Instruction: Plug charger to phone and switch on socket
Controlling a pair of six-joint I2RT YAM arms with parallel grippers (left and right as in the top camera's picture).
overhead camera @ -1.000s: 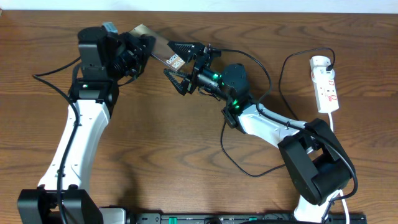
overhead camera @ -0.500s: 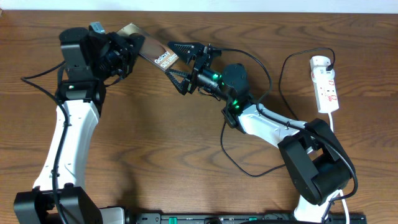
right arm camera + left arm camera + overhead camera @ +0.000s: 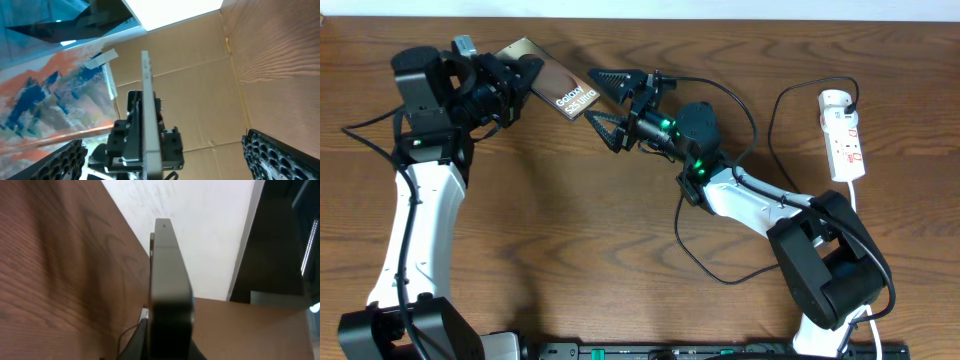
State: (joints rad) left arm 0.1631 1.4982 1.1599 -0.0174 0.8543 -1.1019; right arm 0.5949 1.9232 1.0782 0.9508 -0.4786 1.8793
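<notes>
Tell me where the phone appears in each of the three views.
Overhead: the phone is at the upper left, tilted, held at one end by the left gripper.
Left wrist: the phone is in the centre, edge-on, rising from the bottom edge.
Right wrist: the phone is in the centre, a thin pale upright strip, edge-on.
Shared landmark: the brown wooden table, visible in all three views.
</notes>
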